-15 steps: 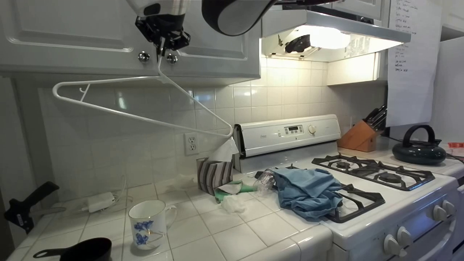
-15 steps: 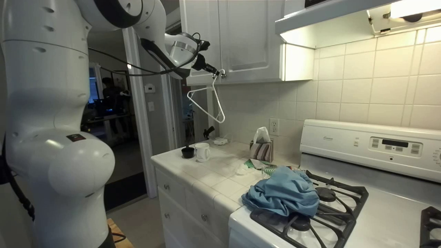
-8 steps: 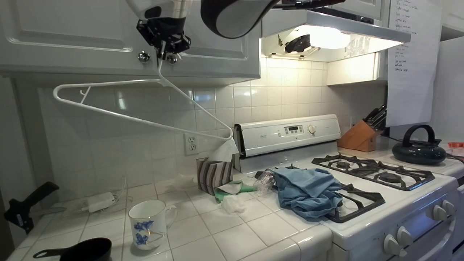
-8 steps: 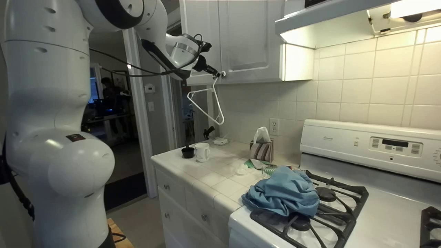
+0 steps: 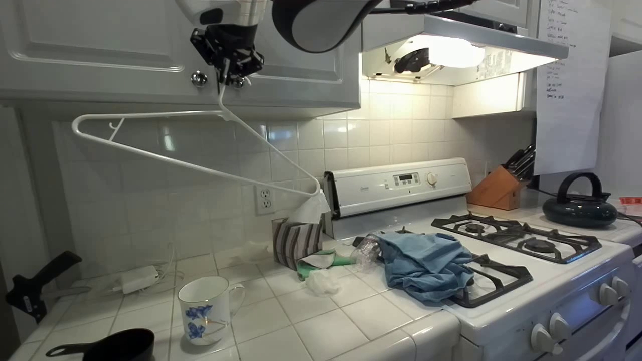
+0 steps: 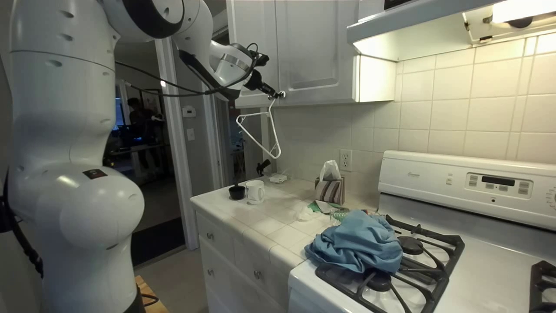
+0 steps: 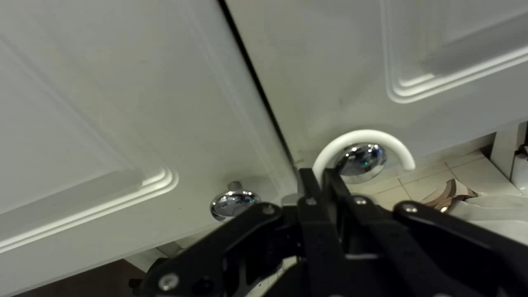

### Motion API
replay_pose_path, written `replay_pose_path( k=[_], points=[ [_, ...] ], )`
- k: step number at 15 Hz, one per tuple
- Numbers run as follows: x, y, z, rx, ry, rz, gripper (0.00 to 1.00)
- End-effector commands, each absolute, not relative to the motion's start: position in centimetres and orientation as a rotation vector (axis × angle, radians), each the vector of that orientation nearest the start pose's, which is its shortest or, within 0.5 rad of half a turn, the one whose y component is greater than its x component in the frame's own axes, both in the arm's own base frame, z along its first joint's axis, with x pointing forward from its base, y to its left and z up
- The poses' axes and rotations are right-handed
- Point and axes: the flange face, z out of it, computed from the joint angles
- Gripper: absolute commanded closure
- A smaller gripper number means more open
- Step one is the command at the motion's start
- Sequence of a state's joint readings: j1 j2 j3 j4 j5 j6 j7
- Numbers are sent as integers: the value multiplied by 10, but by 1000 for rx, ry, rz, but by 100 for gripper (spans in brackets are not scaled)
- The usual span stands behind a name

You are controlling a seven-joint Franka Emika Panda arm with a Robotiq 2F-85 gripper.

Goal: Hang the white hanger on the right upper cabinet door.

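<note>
Bumping the left knob [image 7: 234,203], at seven o'clock in the wrist view, would be a danger if a correction swung wide. Toward six o'clock below it in an exterior view, the flowered mug [image 5: 203,311] stands on the tabletop [image 5: 331,326]; something dropped might topple it. Next comes the tool [image 7: 318,175], drawn in tight on the white hanger [image 7: 363,135]; opening early could shed it. The hanger's hook arches from nine to three o'clock around the right knob [image 7: 359,161], but whether it sits behind the knob's head cannot be told. If not, release would likely slide it off the right upper cabinet door [image 7: 350,74], perhaps onto the tissue box [image 5: 297,244], at five o'clock in an exterior view.
</note>
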State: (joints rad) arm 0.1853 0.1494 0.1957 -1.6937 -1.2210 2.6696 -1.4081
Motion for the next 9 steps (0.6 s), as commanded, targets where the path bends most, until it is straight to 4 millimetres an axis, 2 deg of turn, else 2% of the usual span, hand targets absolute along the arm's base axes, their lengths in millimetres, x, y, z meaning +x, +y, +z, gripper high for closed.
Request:
replay_pose_path(
  k=[1, 2, 3, 6, 9],
  points=[
    [608, 258, 588, 464, 1948, 199, 98],
    [608, 257, 588, 470, 1951, 201, 67],
    [608, 257, 589, 474, 1955, 205, 66],
    [608, 258, 590, 484, 1960, 214, 47],
    [606, 259, 590, 494, 1968, 216, 24]
  ],
)
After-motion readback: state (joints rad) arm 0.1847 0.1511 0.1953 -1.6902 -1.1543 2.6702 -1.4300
